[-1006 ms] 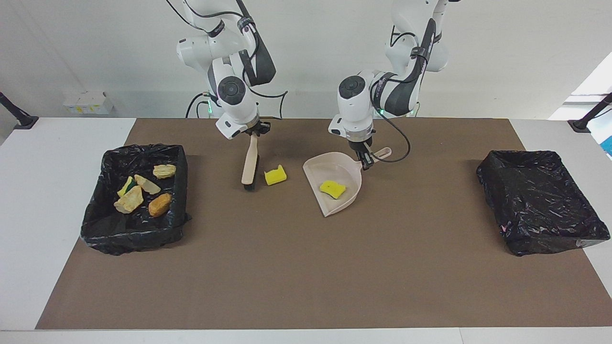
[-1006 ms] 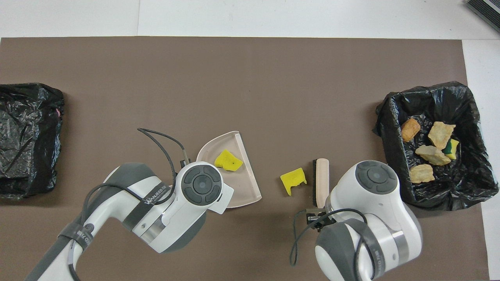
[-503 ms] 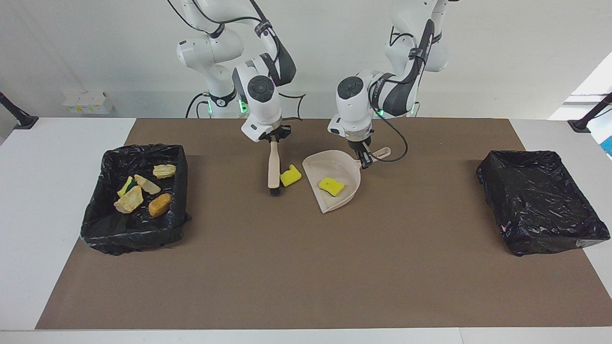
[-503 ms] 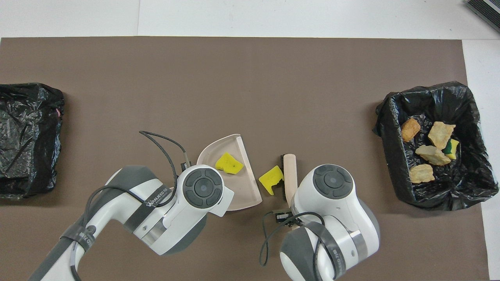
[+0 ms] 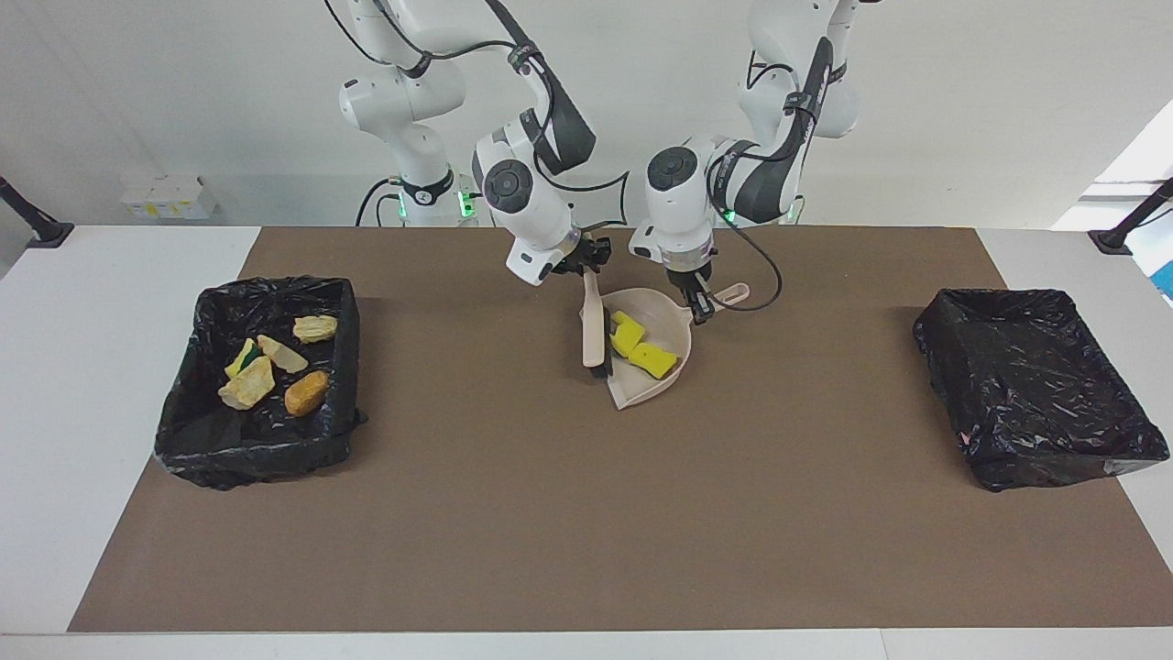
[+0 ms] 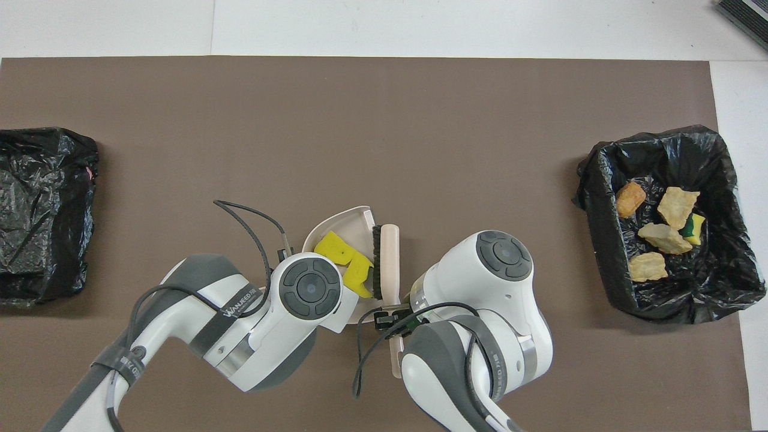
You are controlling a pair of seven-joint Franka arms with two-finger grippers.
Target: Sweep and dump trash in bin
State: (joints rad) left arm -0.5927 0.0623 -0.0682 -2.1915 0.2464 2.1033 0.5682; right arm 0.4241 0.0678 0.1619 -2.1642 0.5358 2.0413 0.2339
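Both yellow sponge pieces (image 5: 641, 346) lie in the dustpan (image 5: 674, 323), whose handle the left gripper (image 5: 701, 310) clamps; the right gripper (image 5: 589, 266) grips the brush (image 5: 596, 332) at the pan's mouth. Sweeping looks finished, apparently; dumping into the empty bin (image 5: 261, 380) remains.
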